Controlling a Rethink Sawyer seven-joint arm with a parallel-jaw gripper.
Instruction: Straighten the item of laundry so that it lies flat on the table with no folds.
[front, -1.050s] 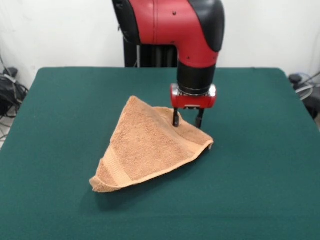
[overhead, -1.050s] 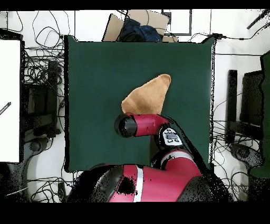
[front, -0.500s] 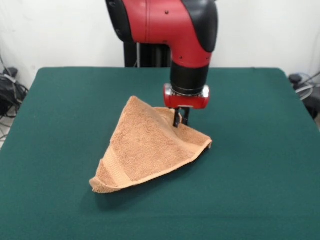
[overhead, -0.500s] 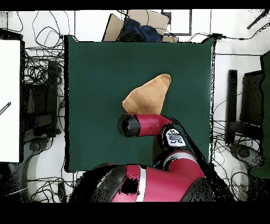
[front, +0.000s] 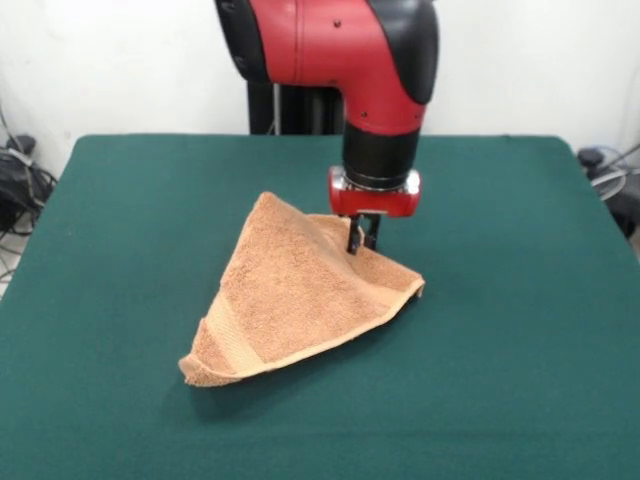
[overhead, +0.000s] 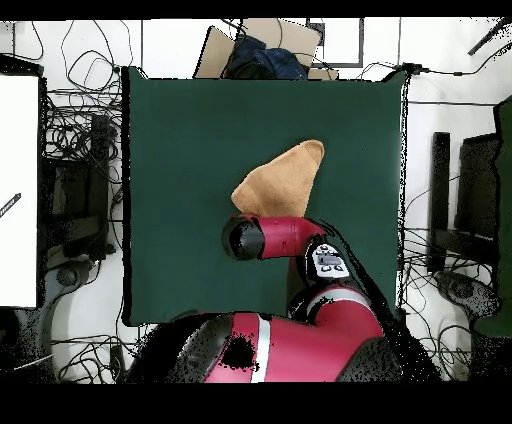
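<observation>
The item of laundry (front: 295, 295) is an orange-tan terry towel folded into a rough triangle, with a woven band near its front-left corner. It lies in the middle of the dark green table (front: 520, 340). My gripper (front: 362, 240) is shut on the towel's upper layer near its far right edge, fingers pressed together on the cloth. In the overhead view the towel (overhead: 285, 175) shows as a tan wedge, with the red arm (overhead: 275, 238) covering its lower end and hiding the gripper.
Cables (overhead: 70, 180) and equipment lie on the floor around the table. A cardboard box with dark cloth (overhead: 262, 52) sits beyond the far table edge in the overhead view. Green tabletop surrounds the towel on every side.
The gripper went from open, straddling the towel's far right edge, to shut on the cloth. The arm shifted slightly left. The towel's shape has barely changed.
</observation>
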